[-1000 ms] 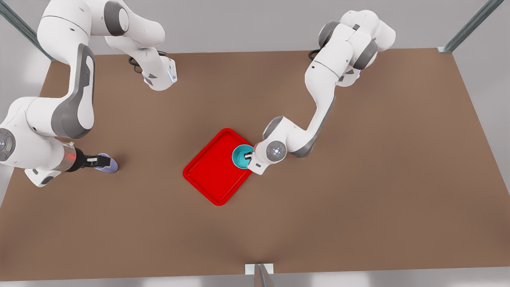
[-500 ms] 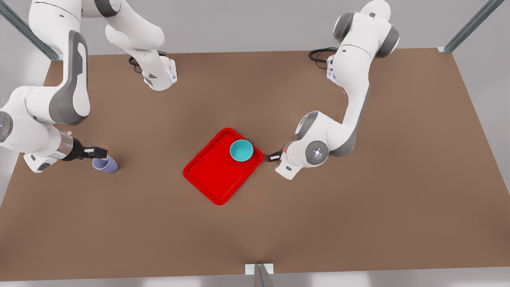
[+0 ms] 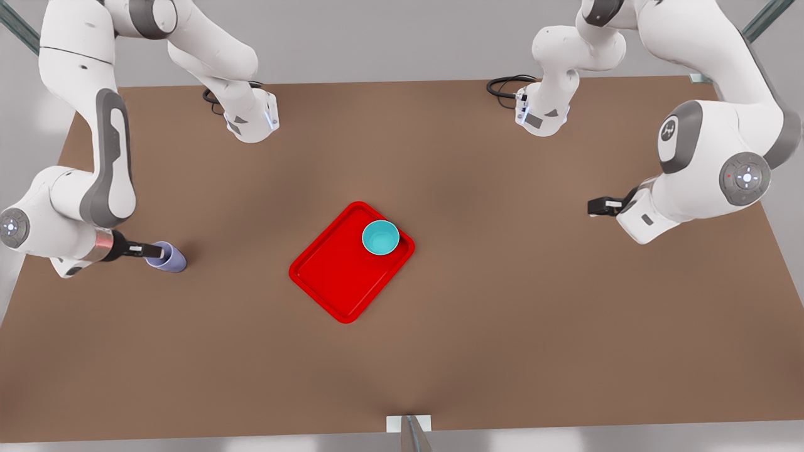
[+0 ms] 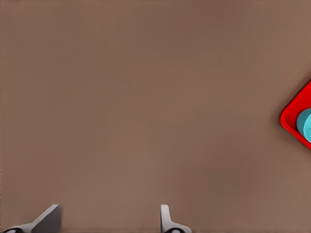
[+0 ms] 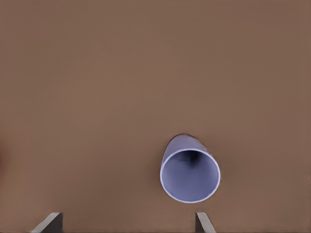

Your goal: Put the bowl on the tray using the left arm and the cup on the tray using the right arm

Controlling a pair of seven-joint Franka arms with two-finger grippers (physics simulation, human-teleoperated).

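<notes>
One item done: turquoise bowl sits on red tray. Left claw idles open; right claw (open, beside the lavender cup) must straddle it.

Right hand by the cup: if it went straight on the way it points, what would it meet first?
Probably the cup, upright on the table. The open right hand sits right at it in the front view, and the cup lies just ahead in line with its right finger in the wrist view. Depth is unclear.

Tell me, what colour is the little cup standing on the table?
The cup is lavender-purple, with a slightly darker inside; the right wrist view shows it best.
</notes>
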